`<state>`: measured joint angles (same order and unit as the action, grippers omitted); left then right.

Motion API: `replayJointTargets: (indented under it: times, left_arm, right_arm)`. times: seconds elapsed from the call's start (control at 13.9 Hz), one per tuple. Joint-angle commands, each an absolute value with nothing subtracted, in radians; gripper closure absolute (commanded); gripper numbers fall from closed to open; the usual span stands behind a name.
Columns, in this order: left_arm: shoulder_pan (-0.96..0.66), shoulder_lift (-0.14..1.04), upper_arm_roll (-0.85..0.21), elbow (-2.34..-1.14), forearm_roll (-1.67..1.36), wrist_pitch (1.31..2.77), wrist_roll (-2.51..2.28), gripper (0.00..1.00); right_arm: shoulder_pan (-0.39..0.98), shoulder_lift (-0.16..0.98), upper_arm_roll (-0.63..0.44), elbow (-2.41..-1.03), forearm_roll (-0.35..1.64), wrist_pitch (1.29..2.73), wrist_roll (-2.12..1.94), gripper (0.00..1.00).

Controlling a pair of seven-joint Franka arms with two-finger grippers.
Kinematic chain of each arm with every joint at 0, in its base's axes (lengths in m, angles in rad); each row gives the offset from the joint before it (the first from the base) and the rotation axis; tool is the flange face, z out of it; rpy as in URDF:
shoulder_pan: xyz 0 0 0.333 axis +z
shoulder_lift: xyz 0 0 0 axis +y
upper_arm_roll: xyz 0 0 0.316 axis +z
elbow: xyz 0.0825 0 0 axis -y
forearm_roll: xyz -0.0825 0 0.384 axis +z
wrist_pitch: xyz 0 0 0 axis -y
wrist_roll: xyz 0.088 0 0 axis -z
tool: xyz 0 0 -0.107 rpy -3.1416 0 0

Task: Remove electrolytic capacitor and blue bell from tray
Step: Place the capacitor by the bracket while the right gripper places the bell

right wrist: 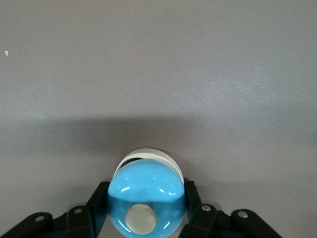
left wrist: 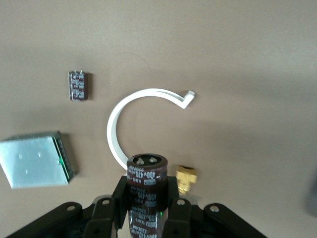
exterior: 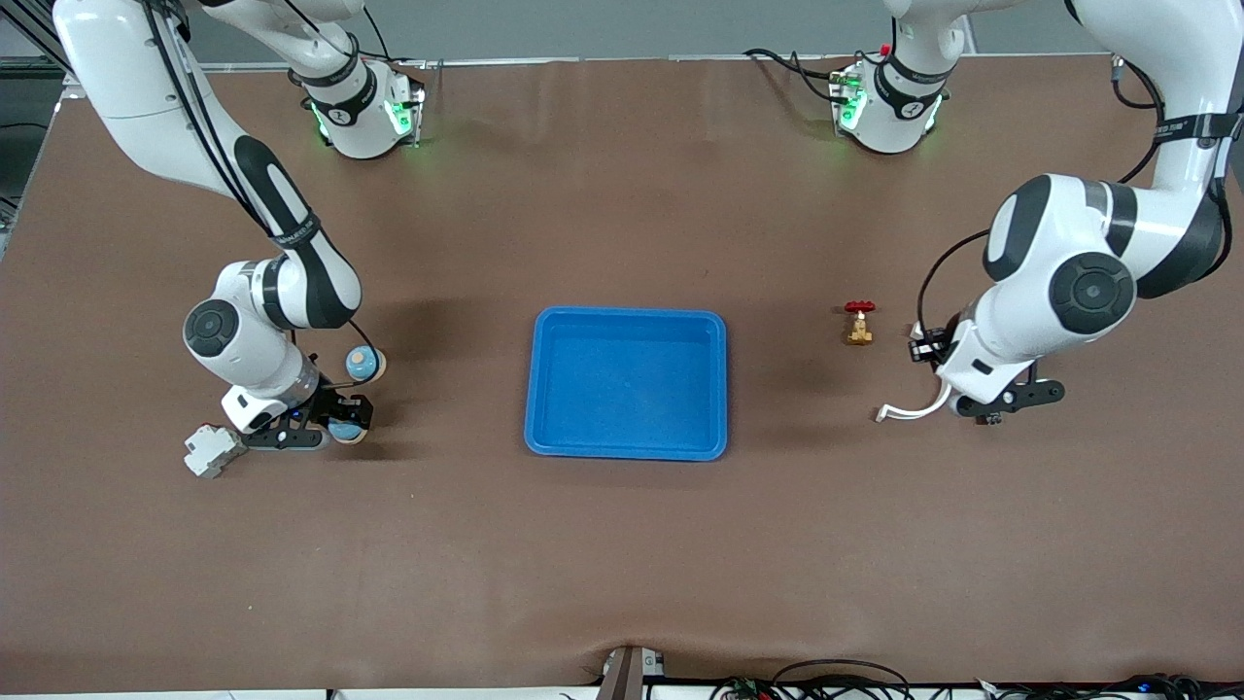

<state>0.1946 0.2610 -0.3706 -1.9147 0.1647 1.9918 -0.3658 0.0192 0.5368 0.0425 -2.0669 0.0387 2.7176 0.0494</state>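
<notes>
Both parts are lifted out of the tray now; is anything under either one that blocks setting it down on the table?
Nothing visible under the blue bell. Below the electrolytic capacitor, a white curved strip and a small brass fitting lie on the table close by.

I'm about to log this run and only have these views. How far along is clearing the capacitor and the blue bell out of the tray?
Nearly done. The tray holds nothing now. In hand: the left gripper is shut on the electrolytic capacitor, over the table near a white curved strip; the right gripper is shut on the blue bell, over the table at its own end. Left: setting both down and letting go.
</notes>
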Motion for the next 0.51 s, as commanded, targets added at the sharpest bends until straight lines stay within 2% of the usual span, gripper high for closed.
replayJointTargets:
  times: [0.0,0.22,0.43]
  left_arm:
    - [0.218,0.184,-0.380,-2.089,0.149,2.152,-0.301,1.00]
    - [0.227,0.181,-0.379,-2.199,0.153,2.322,-0.247,1.00]
    - [0.227,0.205,-0.379,-2.224,0.167,2.365,-0.245,1.00]
  right_arm:
    - [-0.015,0.543,0.066,-2.071,0.052,2.734,0.023,1.00]
    - [-0.015,0.554,0.066,-2.071,0.054,2.752,0.020,1.00]
    - [-0.012,0.554,0.066,-2.071,0.054,2.753,0.018,1.00]
